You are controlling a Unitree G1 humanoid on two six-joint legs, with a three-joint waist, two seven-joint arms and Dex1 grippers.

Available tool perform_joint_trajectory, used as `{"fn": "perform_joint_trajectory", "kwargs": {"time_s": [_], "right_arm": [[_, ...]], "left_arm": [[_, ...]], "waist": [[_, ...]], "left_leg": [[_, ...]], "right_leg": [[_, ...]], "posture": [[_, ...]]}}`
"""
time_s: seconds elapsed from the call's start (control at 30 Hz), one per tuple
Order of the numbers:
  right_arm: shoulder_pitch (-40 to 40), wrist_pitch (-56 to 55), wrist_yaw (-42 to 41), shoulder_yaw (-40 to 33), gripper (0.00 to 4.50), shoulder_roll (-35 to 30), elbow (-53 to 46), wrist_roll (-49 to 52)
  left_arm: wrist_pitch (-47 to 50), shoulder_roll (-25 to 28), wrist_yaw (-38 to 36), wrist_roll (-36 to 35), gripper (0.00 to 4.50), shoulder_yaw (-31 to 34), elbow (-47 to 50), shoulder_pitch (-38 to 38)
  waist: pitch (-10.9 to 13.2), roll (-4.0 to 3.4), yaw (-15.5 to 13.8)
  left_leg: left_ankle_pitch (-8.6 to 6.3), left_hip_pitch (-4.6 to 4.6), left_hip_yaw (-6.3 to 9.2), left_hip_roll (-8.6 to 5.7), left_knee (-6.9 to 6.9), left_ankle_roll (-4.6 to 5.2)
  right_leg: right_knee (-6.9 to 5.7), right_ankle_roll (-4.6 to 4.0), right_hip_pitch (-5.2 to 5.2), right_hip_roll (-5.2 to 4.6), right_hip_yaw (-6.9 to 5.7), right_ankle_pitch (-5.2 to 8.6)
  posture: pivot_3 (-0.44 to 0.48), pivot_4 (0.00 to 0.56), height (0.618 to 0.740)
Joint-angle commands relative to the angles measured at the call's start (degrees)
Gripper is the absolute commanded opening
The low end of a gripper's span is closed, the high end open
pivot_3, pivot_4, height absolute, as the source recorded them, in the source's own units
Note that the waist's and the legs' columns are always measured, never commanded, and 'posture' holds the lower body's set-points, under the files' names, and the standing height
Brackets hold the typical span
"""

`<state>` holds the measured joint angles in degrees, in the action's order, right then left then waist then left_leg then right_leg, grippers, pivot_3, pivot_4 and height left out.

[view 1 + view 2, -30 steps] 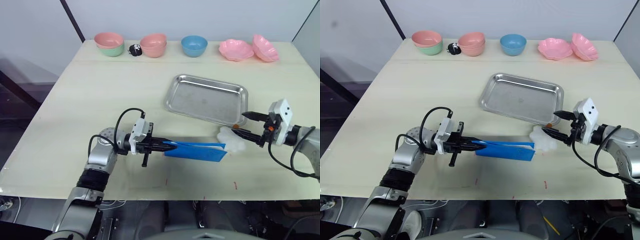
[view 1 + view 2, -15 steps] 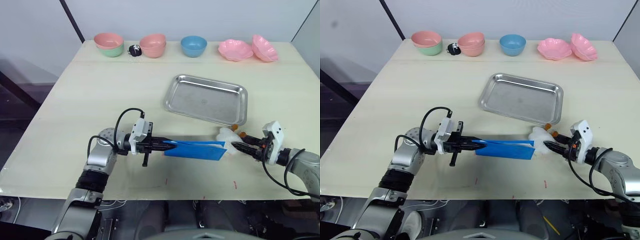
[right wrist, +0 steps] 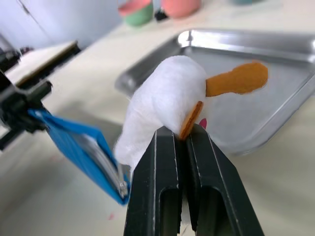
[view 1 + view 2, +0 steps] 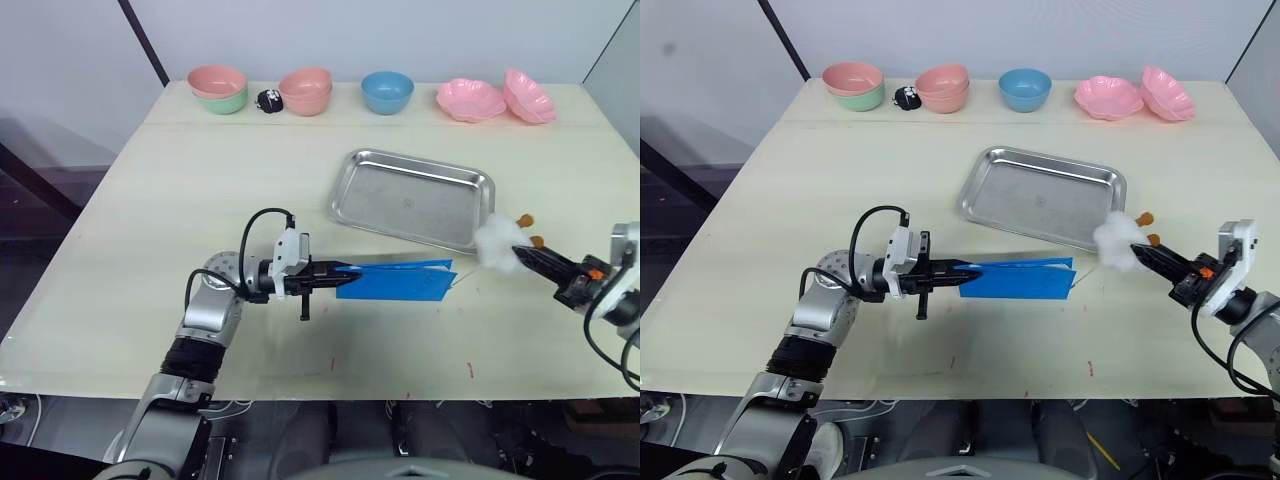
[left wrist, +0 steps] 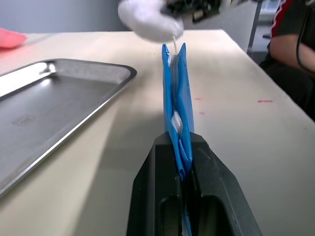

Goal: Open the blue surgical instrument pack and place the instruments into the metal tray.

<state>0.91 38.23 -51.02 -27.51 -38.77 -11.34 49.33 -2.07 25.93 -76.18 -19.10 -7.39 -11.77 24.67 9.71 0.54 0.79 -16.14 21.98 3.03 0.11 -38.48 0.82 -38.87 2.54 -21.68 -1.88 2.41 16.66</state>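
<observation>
Over the table — right fingers have lifted the clamped white lump; left fingers stay clamped on the pack.

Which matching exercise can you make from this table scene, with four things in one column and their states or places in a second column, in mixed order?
Things:
1. bright-blue flat fabric pack
2. white soft lump with orange bits
3. shiny rectangular steel tray
4. round blue bowl

States or places:
A. empty, in the middle of the table
B. at the far edge, among pink bowls
C. clamped at one end by the left tool
D. held by the right tool, beside the tray

Pairs: 1-C, 2-D, 3-A, 4-B
</observation>
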Motion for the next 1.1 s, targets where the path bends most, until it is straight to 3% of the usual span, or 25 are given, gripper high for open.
{"fn": "perform_joint_trajectory", "kwargs": {"time_s": [0.03, 0.4, 0.73, 0.9, 1.1], "right_arm": [[2.6, 0.2, -0.6, -3.2, 0.01, -1.1, -3.1, 4.8], [15.3, 1.1, 6.1, 3.4, 0.01, -0.8, -9.3, 6.9], [28.7, -3.3, 5.5, 21.9, 0.01, 3.2, -10.2, -4.5], [31.1, -7.1, 4.0, 28.4, 0.01, 6.5, -10.2, -10.7], [30.1, -9.0, 3.3, 30.3, 0.01, 10.3, -12.0, -11.5]], "left_arm": [[-0.8, -0.4, 0.7, 1.7, 0.0, -1.4, 0.8, 2.5], [-7.1, -5.0, 1.2, 6.3, 0.0, -5.0, -8.5, 7.2], [-10.0, -9.2, 2.2, 8.0, 0.0, -5.9, -13.3, 10.4], [-9.6, -10.0, 2.5, 7.8, 0.0, -5.5, -13.4, 10.8], [-9.3, -9.9, 2.5, 8.2, 0.0, -5.7, -12.7, 10.4]], "waist": [[0.0, 0.0, 0.0], [0.0, 0.0, -0.4], [0.0, 0.0, -0.1], [0.0, 0.0, -0.2], [0.0, -0.01, -0.1]], "left_leg": [[0.0, 0.01, 0.0, 0.0, 0.0, 0.0], [0.0, 0.08, 0.06, -0.03, -0.01, 0.0], [0.01, 0.17, 0.16, -0.07, -0.06, 0.0], [0.01, 0.2, 0.19, -0.08, -0.07, 0.0], [0.01, 0.29, 0.28, -0.1, -0.11, -0.01]], "right_leg": [[0.0, 0.0, 0.0, 0.0, -0.01, 0.0], [0.05, 0.02, -0.01, -0.01, -0.06, -0.01], [0.06, 0.04, -0.05, -0.01, -0.14, -0.02], [0.07, 0.05, -0.07, -0.03, -0.18, -0.02], [0.06, 0.05, -0.14, -0.04, -0.25, -0.02]], "posture": [[0.0, 0.15, 0.74], [0.0, 0.15, 0.74], [0.0, 0.15, 0.74], [0.0, 0.15, 0.74], [0.0, 0.15, 0.74]]}}
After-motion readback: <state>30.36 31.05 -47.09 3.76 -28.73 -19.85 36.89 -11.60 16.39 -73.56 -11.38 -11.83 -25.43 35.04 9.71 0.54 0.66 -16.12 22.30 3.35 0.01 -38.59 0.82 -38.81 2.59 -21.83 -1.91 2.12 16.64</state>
